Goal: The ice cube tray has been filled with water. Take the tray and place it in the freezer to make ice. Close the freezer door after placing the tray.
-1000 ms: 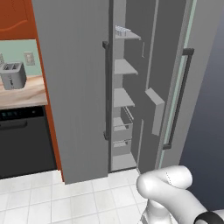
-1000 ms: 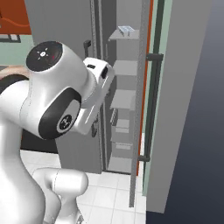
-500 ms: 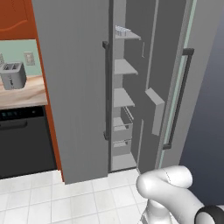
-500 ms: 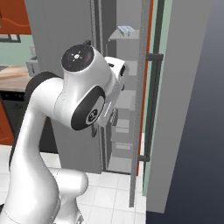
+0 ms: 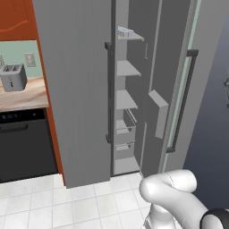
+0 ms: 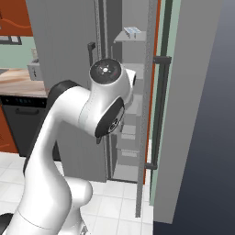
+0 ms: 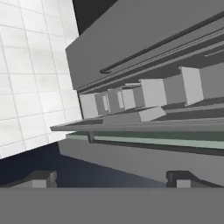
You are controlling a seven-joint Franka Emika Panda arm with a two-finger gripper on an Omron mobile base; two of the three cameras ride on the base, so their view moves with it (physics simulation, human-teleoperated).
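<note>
On top freezer [image 5: 127, 112] shelf: ice cube tray [image 5: 125, 31] unmoved; arm raised

I can read no text, brand or number anywhere in my feeds; the dishwasher [image 5: 22, 117] panel carries a short row of pale blue marks, too small and blurred for me to make out; the fridge doors, the toaster [image 5: 12, 76] and the wall outlet [image 5: 30, 59] show plain surfaces with no legible label or sign.
</note>
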